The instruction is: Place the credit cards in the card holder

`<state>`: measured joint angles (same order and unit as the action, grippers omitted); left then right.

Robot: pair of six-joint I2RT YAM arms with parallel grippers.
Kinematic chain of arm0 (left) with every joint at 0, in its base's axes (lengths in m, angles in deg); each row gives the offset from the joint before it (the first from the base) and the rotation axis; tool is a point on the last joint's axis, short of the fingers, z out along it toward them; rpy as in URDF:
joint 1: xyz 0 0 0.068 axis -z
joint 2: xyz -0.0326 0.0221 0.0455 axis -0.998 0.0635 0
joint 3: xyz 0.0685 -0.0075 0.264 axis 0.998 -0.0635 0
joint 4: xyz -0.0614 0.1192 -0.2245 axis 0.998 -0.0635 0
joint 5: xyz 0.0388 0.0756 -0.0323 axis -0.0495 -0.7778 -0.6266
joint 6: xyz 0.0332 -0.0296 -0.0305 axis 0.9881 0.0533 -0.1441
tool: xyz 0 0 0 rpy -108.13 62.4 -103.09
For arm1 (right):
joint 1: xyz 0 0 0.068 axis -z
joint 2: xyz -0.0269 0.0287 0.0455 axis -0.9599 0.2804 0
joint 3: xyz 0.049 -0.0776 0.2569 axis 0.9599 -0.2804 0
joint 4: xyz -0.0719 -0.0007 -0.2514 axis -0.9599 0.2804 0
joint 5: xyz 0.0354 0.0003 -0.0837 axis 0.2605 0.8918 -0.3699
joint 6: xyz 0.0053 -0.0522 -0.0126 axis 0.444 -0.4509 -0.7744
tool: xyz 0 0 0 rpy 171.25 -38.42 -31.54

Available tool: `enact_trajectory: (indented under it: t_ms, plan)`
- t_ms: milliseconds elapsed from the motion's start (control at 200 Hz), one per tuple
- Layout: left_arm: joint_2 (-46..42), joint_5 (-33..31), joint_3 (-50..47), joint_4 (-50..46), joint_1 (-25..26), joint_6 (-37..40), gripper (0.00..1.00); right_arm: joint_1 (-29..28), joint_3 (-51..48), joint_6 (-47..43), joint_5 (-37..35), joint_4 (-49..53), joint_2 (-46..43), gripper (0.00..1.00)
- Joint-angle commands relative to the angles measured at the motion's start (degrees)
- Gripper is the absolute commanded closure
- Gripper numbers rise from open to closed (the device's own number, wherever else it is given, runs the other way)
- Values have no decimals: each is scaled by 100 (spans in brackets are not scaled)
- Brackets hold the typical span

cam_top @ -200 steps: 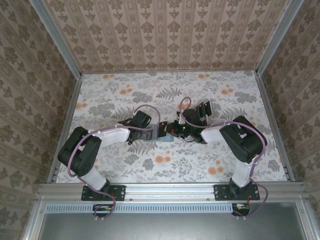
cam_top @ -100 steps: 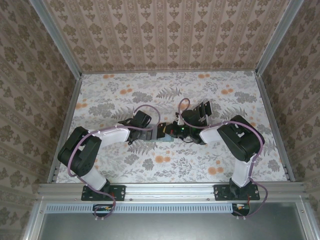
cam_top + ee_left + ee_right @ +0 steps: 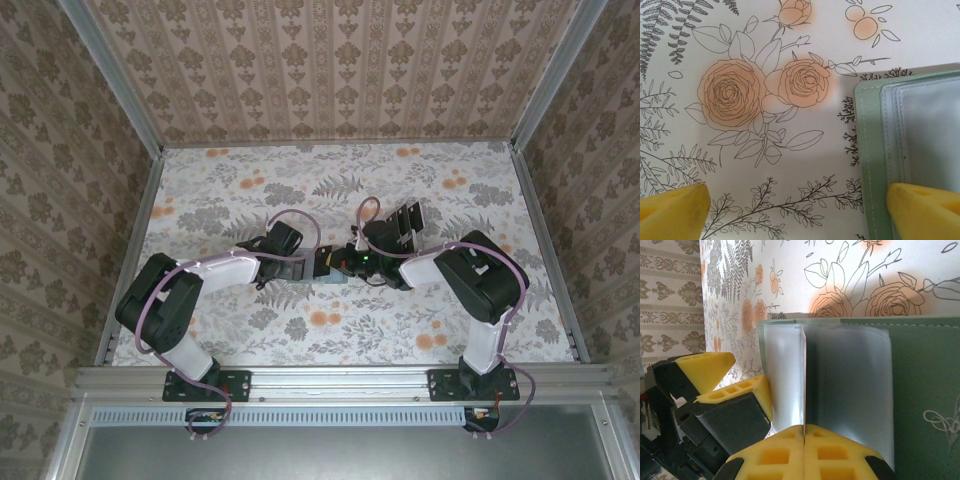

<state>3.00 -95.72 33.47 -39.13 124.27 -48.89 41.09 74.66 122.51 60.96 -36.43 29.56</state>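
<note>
Well, card holder (image 3: 866, 150) open on table (image 3: 805, 170).

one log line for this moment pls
left gripper: open, one fingertip over card holder edge | right gripper: shut on one black card, card held edge-on over holder

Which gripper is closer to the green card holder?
Right. The right gripper is shut on a black card over the card holder. The left gripper is open at its edge, one finger over it.
</note>
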Motion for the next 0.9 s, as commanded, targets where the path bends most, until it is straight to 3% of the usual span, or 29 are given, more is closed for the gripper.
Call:
enact_trajectory:
  t_ms: [0,895]
  plan:
    - [70,-19,-91,-149,19,-8,0,52,-84,-57,-89,-122,71,100]
    - [70,-14,-125,-131,22,-24,0,177,-31,-421,-132,32,208,100]
